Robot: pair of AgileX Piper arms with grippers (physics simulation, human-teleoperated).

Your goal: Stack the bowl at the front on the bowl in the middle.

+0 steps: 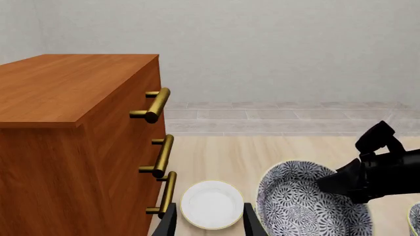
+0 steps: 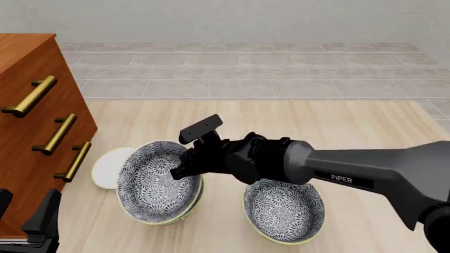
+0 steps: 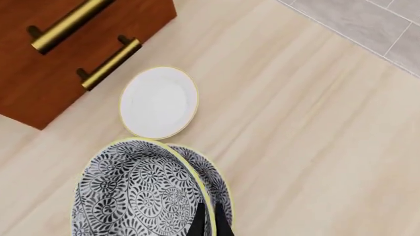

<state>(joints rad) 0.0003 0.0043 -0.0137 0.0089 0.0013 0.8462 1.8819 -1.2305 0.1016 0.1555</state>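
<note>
1. Blue-grey floral glaze with a pale yellow-green rim marks the round deep bowl at the front (image 3: 135, 196), which the right end effector (image 3: 208, 223) pinches by its rim, black fingers pressed onto the thin wall.
2. It hangs tilted over the matching floral bowl in the middle (image 3: 213, 182), partly nested but seemingly not yet seated; a rim grip suits a smooth, deep, curved shell that offers no other hold.
3. In the front view this pair (image 2: 158, 182) sits at about 7 o'clock on the pale wooden counter (image 2: 316, 126), with a third identical bowl (image 2: 285, 210) at about 5 o'clock.
4. Just beside the pair, at 9 o'clock, lies a small plain white plate (image 2: 107, 167), flat and glossy, near the reddish-brown wooden drawer cabinet with brass bar handles (image 2: 35, 121).
5. Idle at the left, the left end effector (image 1: 210, 219) has its fingers spread, holding nothing.
</note>
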